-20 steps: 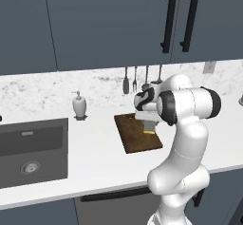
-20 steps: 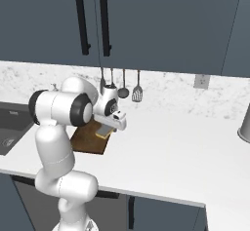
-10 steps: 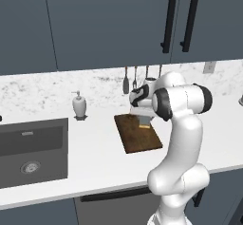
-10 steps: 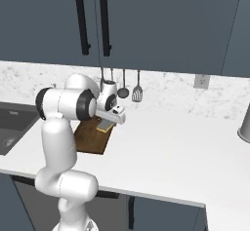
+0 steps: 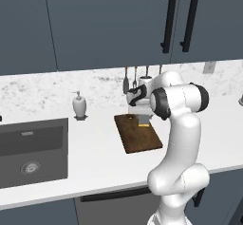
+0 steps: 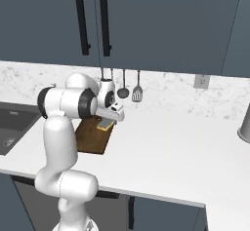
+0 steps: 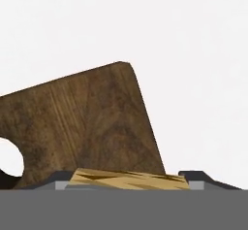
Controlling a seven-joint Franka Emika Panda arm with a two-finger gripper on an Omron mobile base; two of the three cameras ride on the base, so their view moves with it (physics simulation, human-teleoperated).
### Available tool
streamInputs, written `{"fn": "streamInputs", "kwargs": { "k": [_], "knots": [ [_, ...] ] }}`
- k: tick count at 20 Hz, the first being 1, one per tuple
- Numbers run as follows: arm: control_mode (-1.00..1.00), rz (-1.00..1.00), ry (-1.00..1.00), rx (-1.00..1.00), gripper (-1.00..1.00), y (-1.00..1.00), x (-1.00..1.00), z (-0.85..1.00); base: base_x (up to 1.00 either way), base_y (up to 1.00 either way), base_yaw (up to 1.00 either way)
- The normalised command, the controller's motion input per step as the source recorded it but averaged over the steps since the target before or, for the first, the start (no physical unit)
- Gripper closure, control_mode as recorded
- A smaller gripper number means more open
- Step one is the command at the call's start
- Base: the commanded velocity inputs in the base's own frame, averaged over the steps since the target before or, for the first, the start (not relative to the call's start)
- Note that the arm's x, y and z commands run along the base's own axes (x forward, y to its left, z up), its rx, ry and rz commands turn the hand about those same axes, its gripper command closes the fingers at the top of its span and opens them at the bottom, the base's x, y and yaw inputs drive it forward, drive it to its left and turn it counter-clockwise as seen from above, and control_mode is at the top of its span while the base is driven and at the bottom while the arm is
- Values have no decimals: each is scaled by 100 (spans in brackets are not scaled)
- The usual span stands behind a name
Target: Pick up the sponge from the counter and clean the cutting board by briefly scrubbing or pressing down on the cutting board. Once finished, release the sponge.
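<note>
The dark brown cutting board [image 5: 137,135] lies on the white counter [image 5: 95,157] in front of the arm. My gripper [image 5: 143,117] points down over the board's far end, shut on the yellow sponge [image 5: 144,120]. In the right base view the sponge [image 6: 105,124] sits low at the far edge of the board [image 6: 92,136], under the gripper [image 6: 107,119]. In the hand view the sponge [image 7: 128,179] lies across the bottom between the fingertips [image 7: 194,177], with the board [image 7: 82,122] and its hole close below. Whether the sponge touches the wood, I cannot tell.
A white soap dispenser [image 5: 79,106] stands left of the board, with the dark inset sink [image 5: 31,148] further left. Kitchen utensils [image 6: 130,91] hang on the speckled wall just behind the gripper. A metal pot [image 6: 244,126] stands at the far right of the counter.
The gripper has carried the sponge a little toward the wall, to the board's far end, and the forearm has swung with it. The board has not moved.
</note>
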Motion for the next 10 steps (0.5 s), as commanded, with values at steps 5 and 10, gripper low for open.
{"fn": "streamInputs", "kwargs": {
  "k": [5,10],
  "knots": [
    [-100,6,-9,0,100,-27,-96,-45,0,0,0],
    [-100,5,-11,3,100,-37,-88,-32,0,0,0]
  ]
}}
